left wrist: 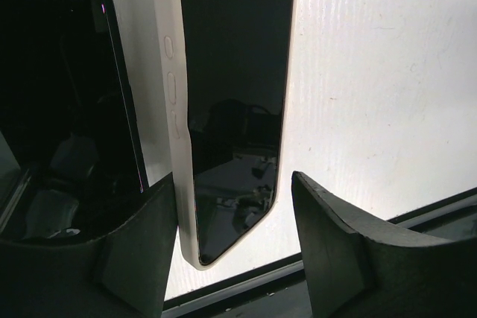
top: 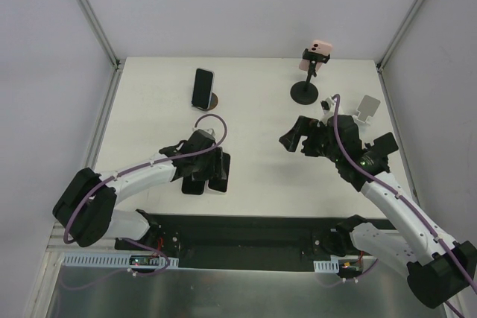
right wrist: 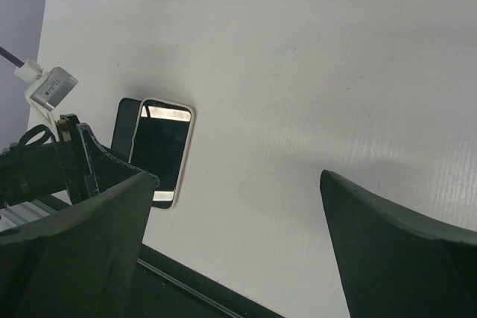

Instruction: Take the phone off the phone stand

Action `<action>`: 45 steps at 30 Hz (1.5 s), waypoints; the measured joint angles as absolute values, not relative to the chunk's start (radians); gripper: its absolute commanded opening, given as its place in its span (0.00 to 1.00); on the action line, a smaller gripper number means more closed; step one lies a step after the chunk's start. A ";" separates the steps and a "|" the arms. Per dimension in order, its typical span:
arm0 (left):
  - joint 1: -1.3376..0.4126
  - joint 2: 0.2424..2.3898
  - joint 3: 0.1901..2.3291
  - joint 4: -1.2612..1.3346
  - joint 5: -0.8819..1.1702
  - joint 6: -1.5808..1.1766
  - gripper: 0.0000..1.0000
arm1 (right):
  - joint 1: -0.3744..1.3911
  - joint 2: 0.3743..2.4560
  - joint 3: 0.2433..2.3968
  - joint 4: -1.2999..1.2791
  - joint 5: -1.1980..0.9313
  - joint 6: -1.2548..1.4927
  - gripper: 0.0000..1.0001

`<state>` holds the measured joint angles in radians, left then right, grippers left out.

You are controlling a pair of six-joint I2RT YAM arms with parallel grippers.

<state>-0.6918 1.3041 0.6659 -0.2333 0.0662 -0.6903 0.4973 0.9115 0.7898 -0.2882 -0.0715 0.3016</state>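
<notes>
Showing two smartphones flat and side by side on the white table (top: 261,161) at its near left, both off the stands: a white-cased smartphone with a dark glossy screen (left wrist: 231,109) and, just beside it, a black smartphone (left wrist: 59,109). Note the left gripper (left wrist: 232,184) low over the white-cased smartphone, jaws parted to a middling width astride one short end; left finger (left wrist: 141,258) overlapping the case's long edge, contact there impossible to tell; right finger (left wrist: 335,258) standing clear, a strip of bare table between it and the case; hence no grip. Note also the row of side buttons along the case edge next to the black smartphone. See the right gripper (right wrist: 238,176) right of centre, jaws spread wide above bare table, holding nothing, well apart from both flat smartphones. Toward the far left, find a dark-screened phone (top: 203,87) propped upright on a round brown stand (top: 214,100). Toward the far edge, right of centre, find a pink phone (top: 321,45) clamped high on a black post stand with a round base (top: 304,93). Farther right, near the right arm, find a white angled stand (top: 367,106). Trace a purple cable (top: 209,119) looping above the left wrist.
</notes>
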 measured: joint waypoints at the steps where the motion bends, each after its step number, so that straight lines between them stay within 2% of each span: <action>1: -0.692 1.312 0.670 -0.233 0.066 -0.688 0.59 | 0.495 0.912 0.790 -0.288 -0.073 0.301 0.96; 9: -0.692 1.324 0.674 -0.234 0.076 -0.696 0.56 | 0.484 0.910 0.790 -0.294 -0.078 0.301 0.96; 17: -0.692 1.254 0.641 -0.236 0.096 -0.720 0.59 | 0.479 0.910 0.790 -0.295 -0.090 0.301 0.96; 32: -0.692 1.257 0.635 -0.275 0.101 -0.726 0.64 | 0.477 0.923 0.790 -0.295 -0.105 0.301 0.96; 40: -0.696 1.278 0.659 -0.308 0.098 -0.721 0.72 | 0.476 0.923 0.790 -0.295 -0.105 0.301 0.96; 45: -0.744 1.317 0.800 -0.352 0.085 -0.695 0.79 | 0.475 0.923 0.790 -0.296 -0.105 0.300 0.96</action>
<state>-0.7444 1.3170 0.7998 -0.3515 0.0849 -0.6949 0.4747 0.9230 0.7898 -0.2958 -0.1051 0.3004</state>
